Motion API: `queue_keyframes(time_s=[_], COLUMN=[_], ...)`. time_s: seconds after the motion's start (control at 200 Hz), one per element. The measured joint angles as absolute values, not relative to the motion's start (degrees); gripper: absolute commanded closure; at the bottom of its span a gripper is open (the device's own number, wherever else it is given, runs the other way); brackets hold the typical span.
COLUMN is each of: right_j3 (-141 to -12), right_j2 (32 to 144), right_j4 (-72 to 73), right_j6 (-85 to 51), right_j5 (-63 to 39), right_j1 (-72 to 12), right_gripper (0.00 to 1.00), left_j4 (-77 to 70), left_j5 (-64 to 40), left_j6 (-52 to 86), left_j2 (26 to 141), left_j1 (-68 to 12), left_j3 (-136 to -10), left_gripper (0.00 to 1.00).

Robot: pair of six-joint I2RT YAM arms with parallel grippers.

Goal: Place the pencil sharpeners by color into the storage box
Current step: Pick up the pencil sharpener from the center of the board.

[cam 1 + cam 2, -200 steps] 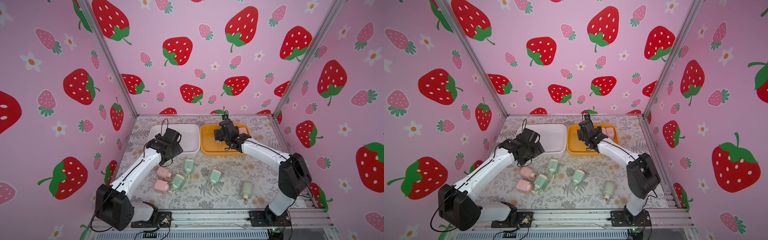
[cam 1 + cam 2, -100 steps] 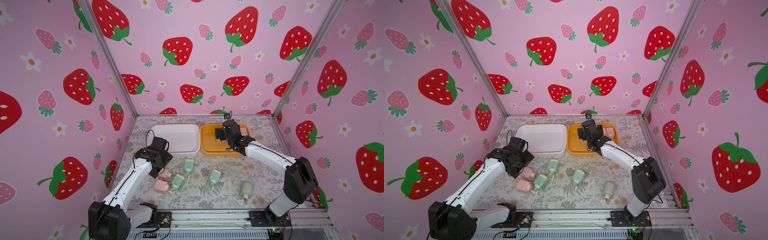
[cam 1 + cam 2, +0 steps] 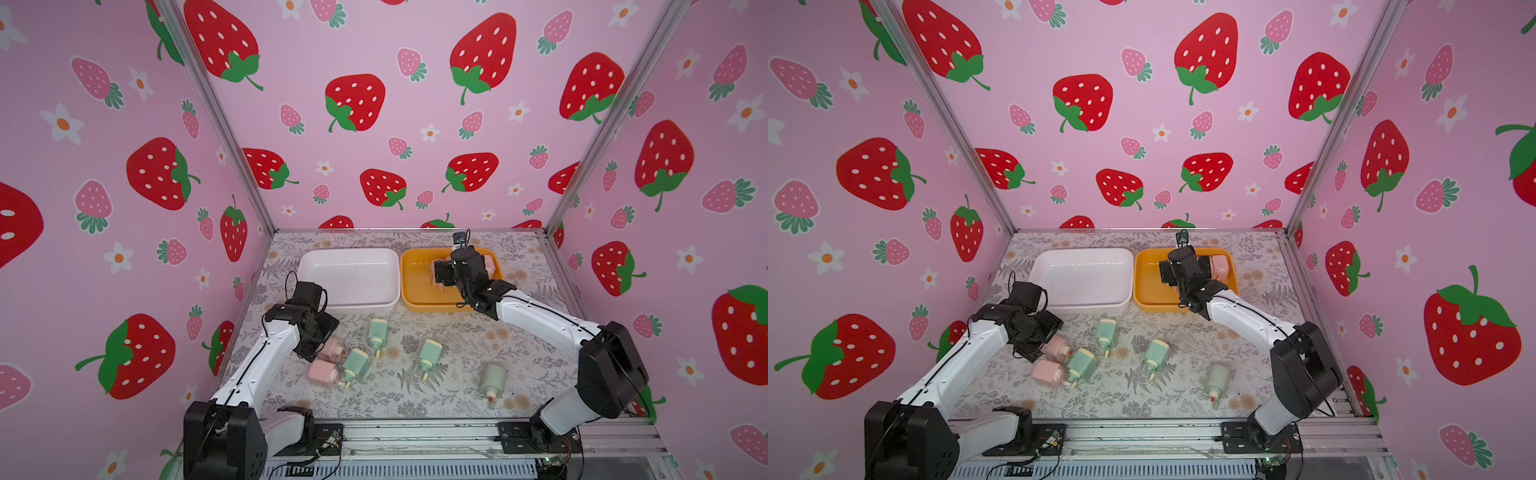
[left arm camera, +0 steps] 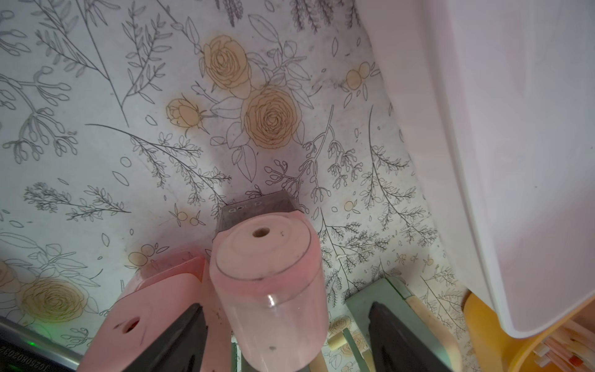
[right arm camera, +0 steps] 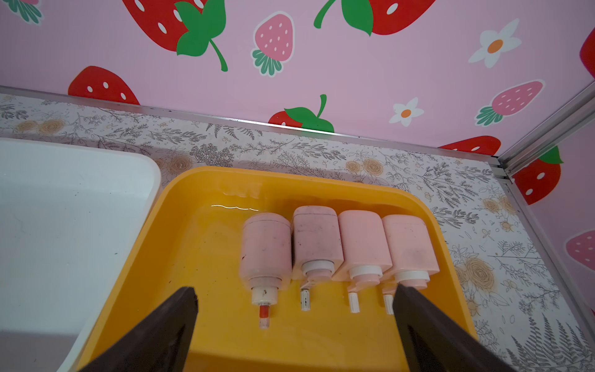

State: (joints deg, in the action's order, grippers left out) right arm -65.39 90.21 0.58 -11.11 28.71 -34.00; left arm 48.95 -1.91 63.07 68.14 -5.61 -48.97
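Note:
Several pink pencil sharpeners [image 5: 265, 248] lie in a row in the orange storage box [image 3: 415, 286]. My right gripper [image 5: 294, 290] hovers open well above the box, holding nothing. The white storage box [image 3: 349, 274] beside it has nothing in it. On the mat lie two pink sharpeners [image 3: 331, 347] [image 3: 321, 372] and several mint green ones [image 3: 377, 330] [image 3: 430, 353]. My left gripper [image 4: 286, 307] is low over the mat and open. Its fingers [image 4: 180, 338] straddle the farther pink sharpener [image 4: 270, 290], with a gap on one side.
One green sharpener [image 3: 355, 365] leans against the nearer pink one, and another [image 3: 491, 379] lies apart at the front right. In the left wrist view the second pink sharpener [image 4: 145, 315] and a green one [image 4: 367, 299] crowd the fingers. Pink walls enclose the mat on three sides.
My left arm swung down from beside the white box to the pink sharpener on the mat, and its jaws have narrowed a little. My right gripper shifted slightly over the orange box.

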Motion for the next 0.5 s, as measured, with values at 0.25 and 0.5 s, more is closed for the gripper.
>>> queue_keyframes(time_s=[0.25, 0.5], right_j3=[-65.39, -65.39], right_j2=[89.86, 89.86], right_j4=[1.15, 1.19], right_j6=[-11.16, -11.29], right_j5=[28.60, 28.47], right_j1=[-34.11, -34.46], right_gripper=[0.00, 0.00], left_j4=[46.24, 43.55], left_j5=[-1.48, -2.61], left_j6=[62.81, 62.08], left_j2=[68.20, 70.72], left_j1=[-4.01, -3.31], left_j3=[-46.04, -44.77], left_gripper=[0.21, 0.33])
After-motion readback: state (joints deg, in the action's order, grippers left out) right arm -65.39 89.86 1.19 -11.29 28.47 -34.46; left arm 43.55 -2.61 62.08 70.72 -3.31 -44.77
